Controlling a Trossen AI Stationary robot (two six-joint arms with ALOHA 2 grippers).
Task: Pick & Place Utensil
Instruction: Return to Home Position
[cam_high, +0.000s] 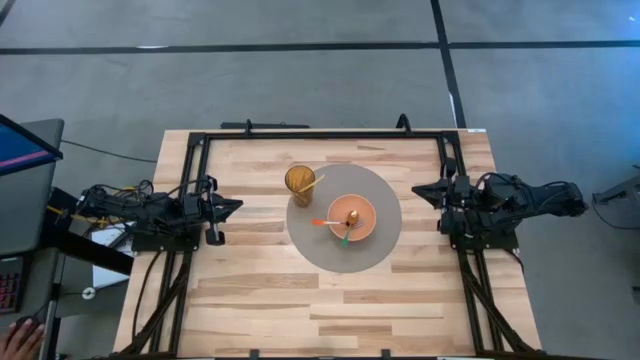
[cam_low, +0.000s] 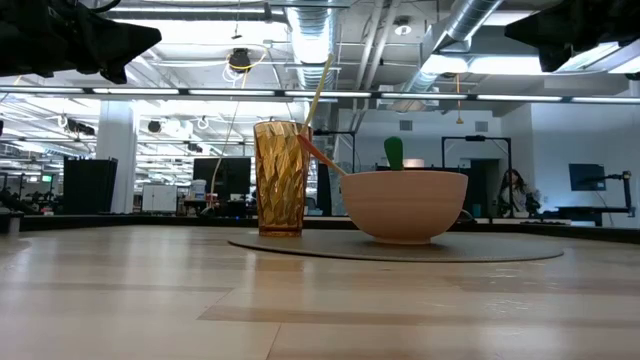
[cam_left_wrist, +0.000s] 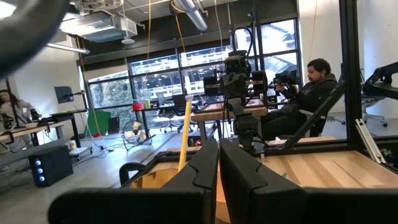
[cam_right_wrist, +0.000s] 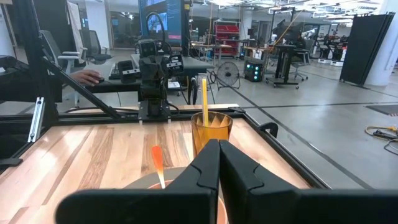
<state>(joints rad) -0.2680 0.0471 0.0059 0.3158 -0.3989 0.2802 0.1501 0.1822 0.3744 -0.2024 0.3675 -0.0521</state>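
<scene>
Fingers (cam_left_wrist: 200, 173) of the left gripper (cam_high: 236, 206) are pressed together with nothing between them. The gripper sits over the left edge of the table (cam_high: 260, 290), points toward the centre, and is well apart from every task item.

The brown cup (cam_high: 297, 176) stands upright on the left part of the grey mat (cam_high: 385, 248) and is the item nearest the left gripper. The yellow straw (cam_high: 313, 183) stands inside the cup. Its long axis leans, with the upper end tipped toward the right arm's side.

The light pink bowl (cam_high: 369, 224) rests at the mat's centre, near the cup but not touching it. The fork (cam_high: 323, 222) lies in the bowl with its orange handle projecting over the rim toward the left arm. The spoon (cam_high: 346, 237) lies in the bowl with its green handle projecting toward the near table edge.

The right gripper (cam_high: 420, 189) sits over the right edge of the table and also points toward the centre. Its fingers (cam_right_wrist: 241, 175) are closed on nothing. The bowl is the item nearest to it.

Assessment: all utensils appear to be placed, and only parking of the arms remains. The mat and its items lie ahead of both sets of fingertips, so a rearward path for either arm leads away from them.
</scene>
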